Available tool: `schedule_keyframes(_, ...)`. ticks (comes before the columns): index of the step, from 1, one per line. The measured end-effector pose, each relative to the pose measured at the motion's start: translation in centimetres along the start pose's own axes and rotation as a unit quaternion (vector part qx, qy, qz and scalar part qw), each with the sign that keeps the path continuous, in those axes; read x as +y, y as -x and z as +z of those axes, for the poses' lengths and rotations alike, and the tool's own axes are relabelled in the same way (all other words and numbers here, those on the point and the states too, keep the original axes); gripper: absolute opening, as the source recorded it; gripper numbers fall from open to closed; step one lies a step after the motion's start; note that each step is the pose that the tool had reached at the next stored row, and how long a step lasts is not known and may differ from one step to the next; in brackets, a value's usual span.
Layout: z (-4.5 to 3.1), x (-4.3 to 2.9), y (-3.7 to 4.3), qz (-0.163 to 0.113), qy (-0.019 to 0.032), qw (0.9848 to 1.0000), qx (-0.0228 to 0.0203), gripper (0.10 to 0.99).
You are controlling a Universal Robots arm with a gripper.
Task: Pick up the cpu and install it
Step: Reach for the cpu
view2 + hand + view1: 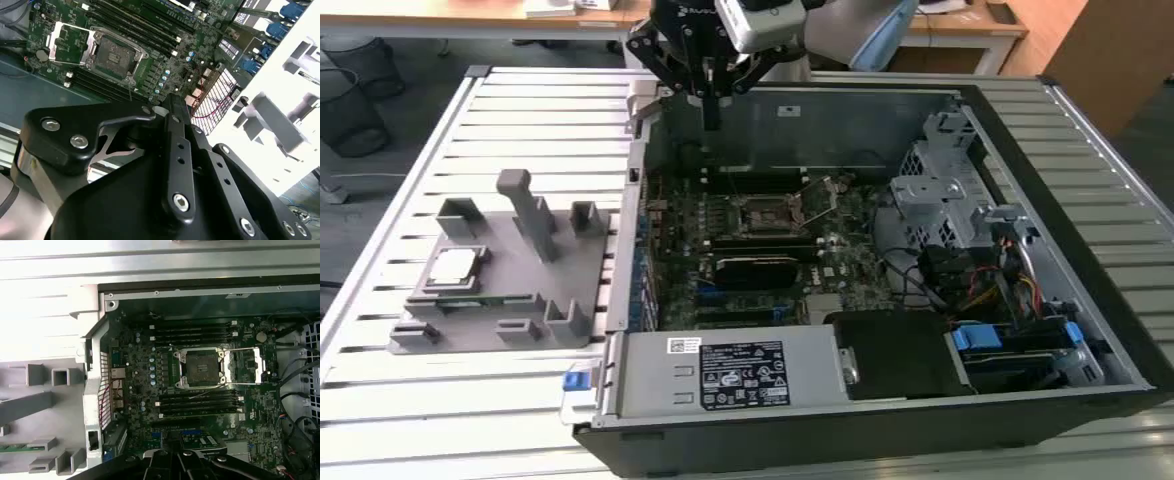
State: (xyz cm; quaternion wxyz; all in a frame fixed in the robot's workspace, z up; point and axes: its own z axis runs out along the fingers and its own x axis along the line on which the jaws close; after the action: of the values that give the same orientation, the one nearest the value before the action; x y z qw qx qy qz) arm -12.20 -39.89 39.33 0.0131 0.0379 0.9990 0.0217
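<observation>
Slatted pale metal table (520,110), open black computer case (881,440) on top. Small flat silvery square cpu (454,266) lying in grey plastic fixture block (494,330), exterior view's left, well apart from black gripper (711,125). Hovers over case's far corner, fingers pressed together, empty. Judged best for pick: spread wide, descend square, clamp opposite edges, keep level. From exterior view: cpu on fixture. From first wrist view: bare square black-framed socket (201,368), retention frame flipped open.

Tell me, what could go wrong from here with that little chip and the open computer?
1. The cpu lies on the grey fixture among upright posts; reaching for it, the gripper might knock one.
2. The gripper hangs close to the case wall and could clip it.
3. The open socket sits deep between board parts; a tilted or off-centre chip might damage it.
</observation>
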Motion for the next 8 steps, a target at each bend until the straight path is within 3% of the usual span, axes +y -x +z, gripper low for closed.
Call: schedule_keyframes(8, 0.0, 0.0, -0.02, 0.0, 0.0, 1.0, 0.0, 0.106)
